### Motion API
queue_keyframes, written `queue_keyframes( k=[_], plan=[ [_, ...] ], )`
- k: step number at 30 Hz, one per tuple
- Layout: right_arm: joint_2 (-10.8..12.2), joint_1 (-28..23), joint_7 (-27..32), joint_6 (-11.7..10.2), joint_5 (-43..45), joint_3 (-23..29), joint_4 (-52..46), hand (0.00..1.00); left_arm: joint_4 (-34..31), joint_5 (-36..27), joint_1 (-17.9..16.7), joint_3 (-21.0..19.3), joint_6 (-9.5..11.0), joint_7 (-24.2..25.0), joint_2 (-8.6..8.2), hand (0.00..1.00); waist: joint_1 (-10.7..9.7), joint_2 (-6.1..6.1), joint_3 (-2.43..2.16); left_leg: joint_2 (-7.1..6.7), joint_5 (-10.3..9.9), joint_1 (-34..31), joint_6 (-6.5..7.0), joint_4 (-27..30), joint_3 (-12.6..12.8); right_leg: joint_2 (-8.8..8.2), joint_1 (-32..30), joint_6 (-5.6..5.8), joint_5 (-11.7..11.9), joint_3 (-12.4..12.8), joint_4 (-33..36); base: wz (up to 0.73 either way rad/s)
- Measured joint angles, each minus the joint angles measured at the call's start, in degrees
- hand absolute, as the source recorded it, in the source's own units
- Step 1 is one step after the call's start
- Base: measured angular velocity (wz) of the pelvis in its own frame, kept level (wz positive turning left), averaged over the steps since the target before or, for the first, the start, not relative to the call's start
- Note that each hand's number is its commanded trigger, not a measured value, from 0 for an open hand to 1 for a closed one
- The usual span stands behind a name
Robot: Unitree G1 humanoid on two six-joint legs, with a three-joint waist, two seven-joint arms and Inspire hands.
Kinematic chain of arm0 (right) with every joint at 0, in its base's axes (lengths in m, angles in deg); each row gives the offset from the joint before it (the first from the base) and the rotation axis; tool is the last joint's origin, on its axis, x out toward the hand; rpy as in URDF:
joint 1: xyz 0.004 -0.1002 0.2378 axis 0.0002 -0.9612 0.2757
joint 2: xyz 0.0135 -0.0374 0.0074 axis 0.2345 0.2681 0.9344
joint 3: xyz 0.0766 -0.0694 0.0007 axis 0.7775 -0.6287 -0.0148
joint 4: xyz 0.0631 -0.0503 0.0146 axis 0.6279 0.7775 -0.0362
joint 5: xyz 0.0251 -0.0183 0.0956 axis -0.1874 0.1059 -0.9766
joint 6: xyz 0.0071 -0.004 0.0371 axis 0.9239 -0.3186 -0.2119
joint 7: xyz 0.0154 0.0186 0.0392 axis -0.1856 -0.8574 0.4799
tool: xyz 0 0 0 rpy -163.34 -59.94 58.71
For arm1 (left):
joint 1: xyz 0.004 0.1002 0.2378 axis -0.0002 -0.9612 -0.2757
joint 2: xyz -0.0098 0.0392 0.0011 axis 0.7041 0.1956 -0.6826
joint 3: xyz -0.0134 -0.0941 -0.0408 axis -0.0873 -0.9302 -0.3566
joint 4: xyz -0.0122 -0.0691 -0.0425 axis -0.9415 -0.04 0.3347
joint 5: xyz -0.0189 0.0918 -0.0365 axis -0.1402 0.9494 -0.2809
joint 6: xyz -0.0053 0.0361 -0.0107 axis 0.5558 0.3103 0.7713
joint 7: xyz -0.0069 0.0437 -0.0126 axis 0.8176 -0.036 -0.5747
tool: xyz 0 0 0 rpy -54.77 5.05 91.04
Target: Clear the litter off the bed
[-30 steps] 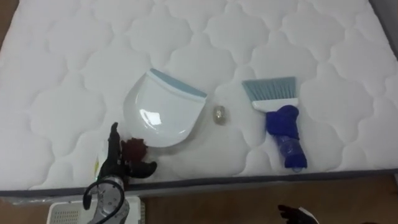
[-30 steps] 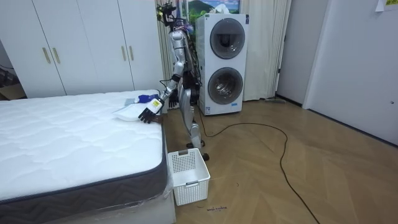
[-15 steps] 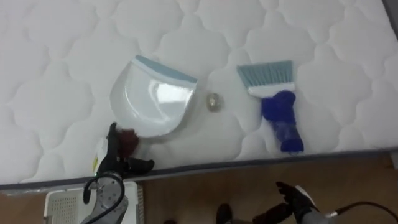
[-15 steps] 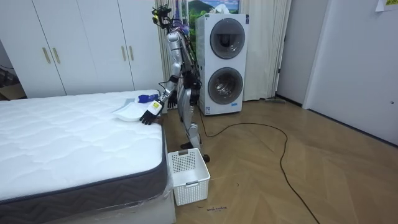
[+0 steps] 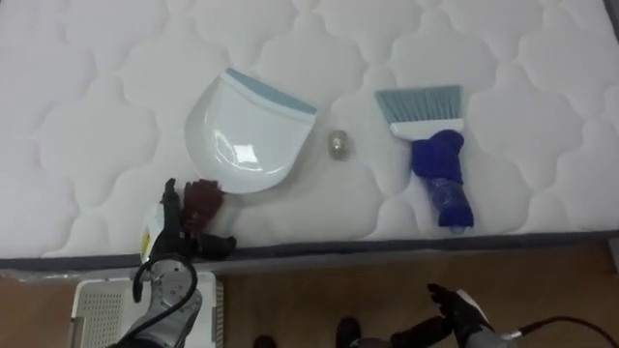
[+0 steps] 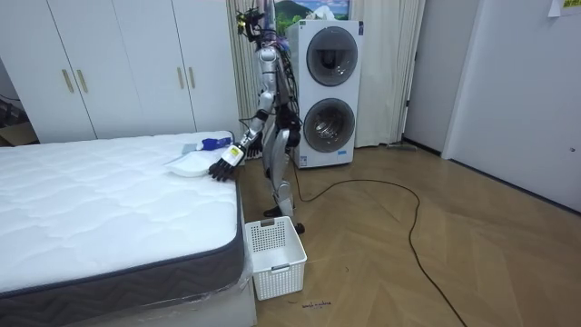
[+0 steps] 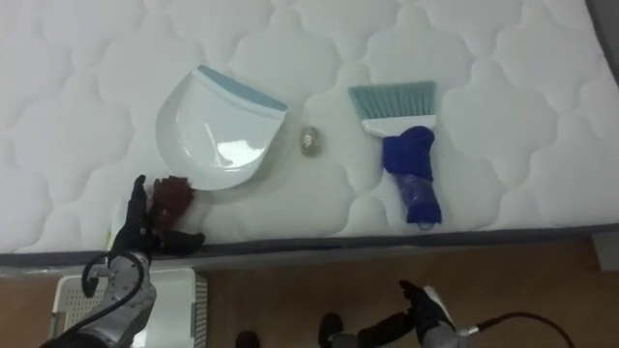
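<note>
2 tools lie on the mattress [image 5: 97,97], a dustpan [image 5: 247,145] and a brush [image 5: 430,145], with a small wad [image 5: 338,145] between them. The left hand [image 5: 172,237] stands open, fingers [image 5: 171,203] straight, just beside the dustpan's red handle [image 5: 203,196]; the right hand [image 5: 456,309] hangs relaxed over the floor [image 5: 309,300].

Between dustpan [image 5: 247,145] and brush [image 5: 430,145], pale lump [image 5: 338,145]: too small to identify. Bottom edge cuts off basket [image 5: 97,314].

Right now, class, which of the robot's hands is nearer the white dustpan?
Left. The left hand is at the mattress edge, beside the dustpan and its dark red handle. The right hand hangs low over the floor, below the blue brush.
</note>
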Motion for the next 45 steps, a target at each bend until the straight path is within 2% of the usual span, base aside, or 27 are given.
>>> queue_keyframes(
  k=[6,14,21,33,38,45],
  plan=[
    [-0.74,-0.08,0.38,-0.47,-2.26,-0.02,-1.18,0.00,1.59,0.04,1.73,-2.17,-0.45,-2.37,0.05,0.00,-0.82,0.39,-0.09,-0.16,-0.24,-2.62,0.12,2.91,0.01,-0.56,-2.59,-0.19,-0.25,-0.02,3.03,0.00],
    [-0.70,-1.84,1.89,-0.52,-6.90,-0.12,-2.26,0.00,2.84,0.03,2.46,-2.12,-1.67,-3.28,0.04,0.00,-1.13,0.61,-0.21,-0.01,-0.54,-2.87,0.19,4.62,0.03,-0.59,-2.62,-0.32,-0.31,-0.02,4.35,0.00],
    [-0.64,-2.06,1.93,-0.90,-8.91,-1.28,-2.49,0.00,3.61,-0.06,2.99,-1.98,-1.73,-3.29,-0.04,0.00,-2.51,0.74,-0.28,0.13,-0.95,-3.45,0.35,6.03,-0.18,-0.60,-2.65,-0.30,-0.46,-0.01,4.94,0.01],
    [-0.83,-2.15,2.15,-1.99,-9.90,-1.29,-3.32,0.00,4.00,-0.07,5.78,-1.99,-1.73,-4.53,0.10,0.00,-3.22,0.78,-0.27,0.01,-1.77,-5.50,0.46,8.34,-0.45,-0.88,-4.51,-0.14,-1.09,-0.03,7.05,0.01],
    [-0.57,-2.34,2.20,-1.99,-9.88,-1.39,-3.73,0.00,3.98,-0.08,5.89,-1.98,-1.62,-4.90,0.20,0.00,-4.06,0.77,-0.27,-0.08,-1.86,-5.56,0.61,8.50,-0.51,-0.91,-4.45,0.00,-1.18,-0.01,7.05,0.00],
    [-0.53,-2.30,2.22,-2.02,-9.89,-1.36,-3.73,0.00,3.83,-0.07,6.04,-1.97,-1.55,-6.11,0.05,0.00,-4.14,0.77,-0.27,0.05,-1.99,-5.80,0.62,8.55,-0.51,-0.82,-4.63,0.01,-1.20,-0.05,6.98,0.00]
  ],
)
